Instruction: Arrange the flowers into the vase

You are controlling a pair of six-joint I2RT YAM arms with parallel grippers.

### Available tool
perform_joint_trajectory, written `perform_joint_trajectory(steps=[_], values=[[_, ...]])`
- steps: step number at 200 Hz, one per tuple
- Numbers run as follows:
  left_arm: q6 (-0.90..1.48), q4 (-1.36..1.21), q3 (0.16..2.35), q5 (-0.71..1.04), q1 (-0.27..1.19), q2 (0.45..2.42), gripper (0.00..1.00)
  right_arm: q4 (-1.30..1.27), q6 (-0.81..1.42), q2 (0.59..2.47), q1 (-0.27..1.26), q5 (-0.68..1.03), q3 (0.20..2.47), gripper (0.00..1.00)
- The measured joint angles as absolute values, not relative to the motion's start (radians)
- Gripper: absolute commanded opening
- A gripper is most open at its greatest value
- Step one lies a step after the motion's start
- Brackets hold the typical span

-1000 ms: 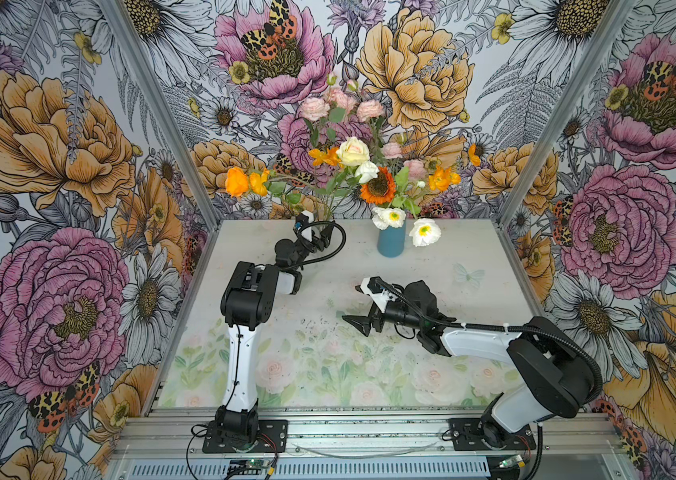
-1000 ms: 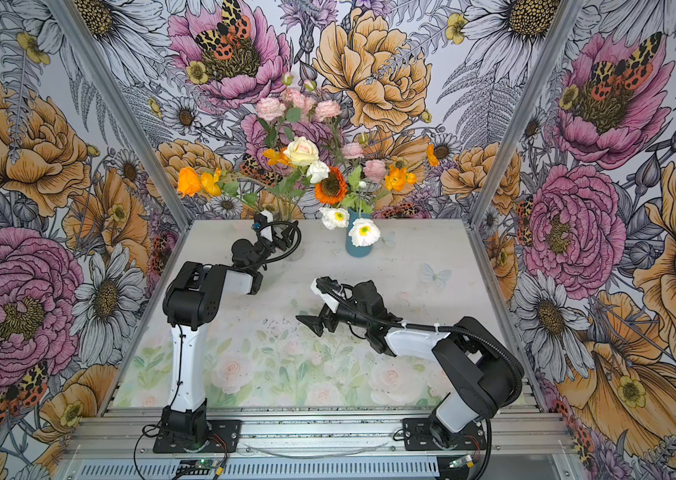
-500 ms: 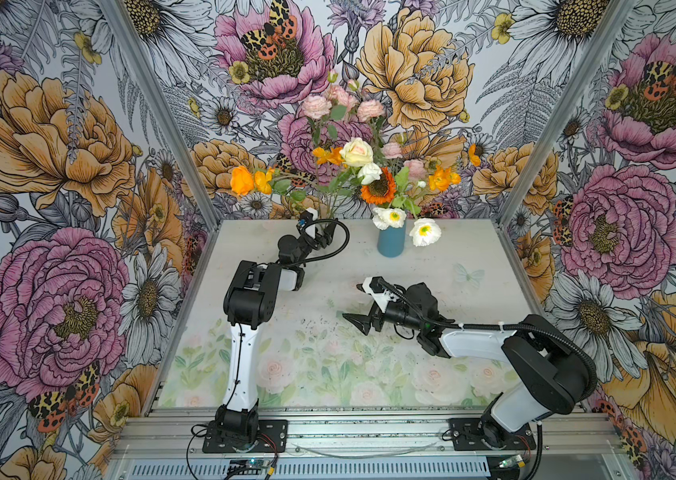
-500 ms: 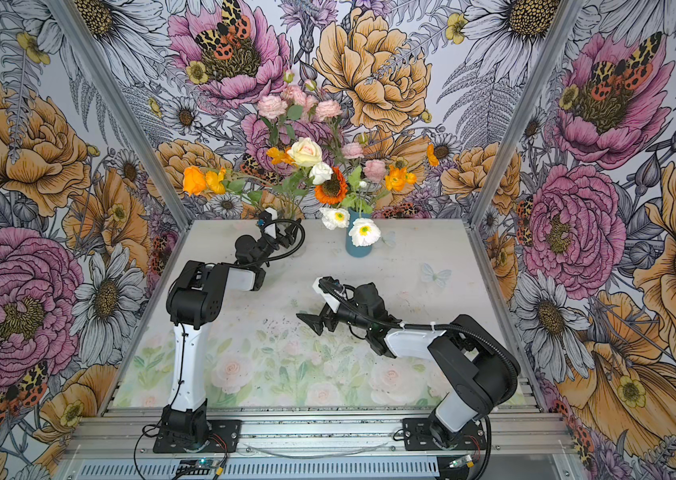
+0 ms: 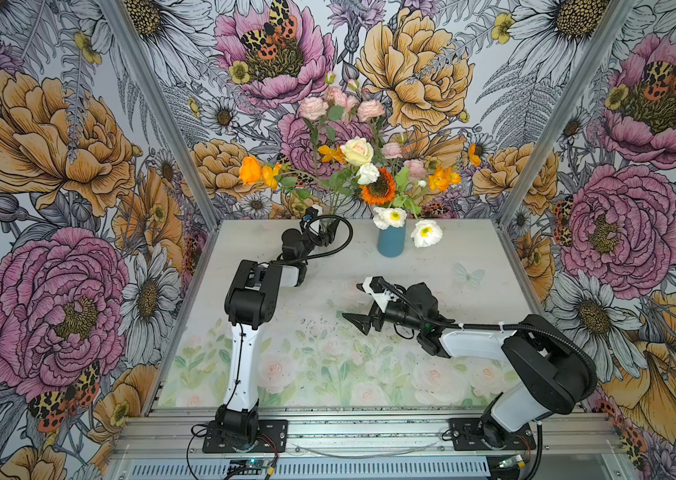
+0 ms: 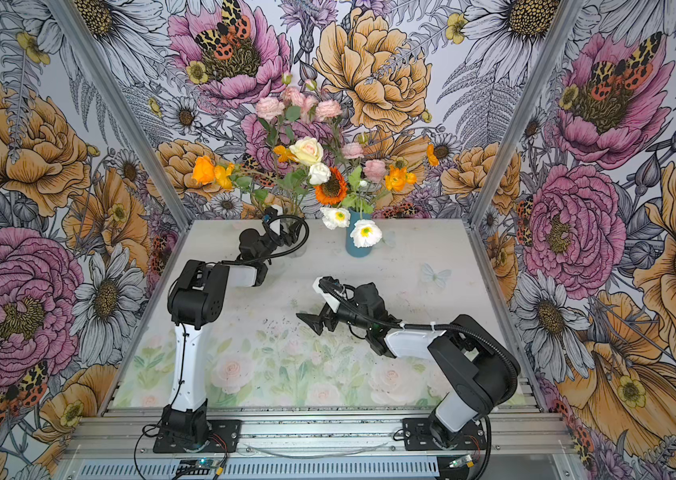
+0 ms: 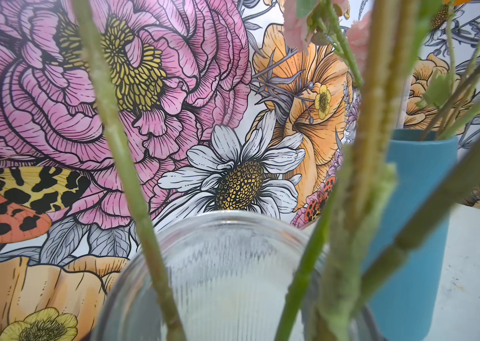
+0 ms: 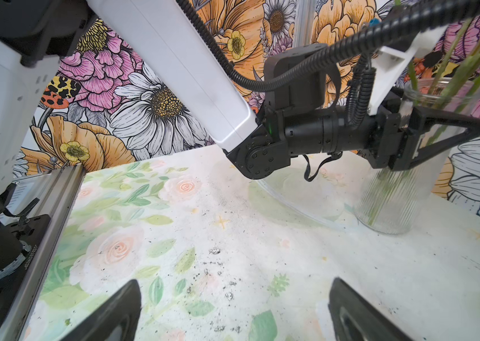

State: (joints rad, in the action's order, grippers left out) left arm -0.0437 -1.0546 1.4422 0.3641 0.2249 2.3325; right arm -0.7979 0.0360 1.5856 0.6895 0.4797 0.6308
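Floral wallpaper (image 5: 58, 137) all round, and we've got the left gripper (image 5: 327, 233) clamped on the glass vase (image 8: 389, 200) at the back of the table (image 5: 452, 257). Right gripper (image 8: 234, 313) hangs wide open and empty, mid-table. Flowers (image 5: 378, 189) stand split between that vase and the blue vase (image 5: 391, 243) just beside it.

A ribbed glass vase (image 7: 233, 265) sits very close to the lens, and several blurred green stems (image 7: 126, 165) rise out of it. Just beside it a blue vase (image 7: 416, 206) stands on the pale worktop (image 7: 475, 265), holding thinner stems. Floral wallpaper (image 7: 174, 88) lies behind both.
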Motion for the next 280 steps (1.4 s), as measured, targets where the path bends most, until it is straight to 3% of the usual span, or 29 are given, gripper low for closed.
perform_joint_trajectory(steps=[87, 140, 182, 186, 189, 192, 280], values=[[-0.052, -0.967, 1.47, 0.355, 0.22, 2.338, 0.34, -0.797, 0.036, 1.588, 0.688, 0.489, 0.631, 1.0], [-0.054, -0.954, 1.481, 0.342, 0.218, 2.342, 0.47, -0.79, 0.036, 1.594, 0.688, 0.495, 0.631, 1.0], [-0.05, -0.969, 1.481, 0.336, 0.218, 2.348, 0.72, -0.786, 0.036, 1.597, 0.688, 0.502, 0.631, 1.0], [-0.05, -0.971, 1.481, 0.336, 0.218, 2.349, 0.79, -0.786, 0.036, 1.598, 0.688, 0.502, 0.631, 1.0], [-0.05, -0.973, 1.481, 0.335, 0.218, 2.349, 0.96, -0.785, 0.036, 1.598, 0.688, 0.502, 0.631, 0.99], [-0.051, -0.974, 1.481, 0.334, 0.218, 2.349, 0.98, -0.784, 0.036, 1.599, 0.688, 0.502, 0.631, 1.0], [-0.06, -1.038, 1.488, 0.319, 0.219, 2.35, 0.99, -0.775, 0.036, 1.599, 0.688, 0.502, 0.632, 0.99]])
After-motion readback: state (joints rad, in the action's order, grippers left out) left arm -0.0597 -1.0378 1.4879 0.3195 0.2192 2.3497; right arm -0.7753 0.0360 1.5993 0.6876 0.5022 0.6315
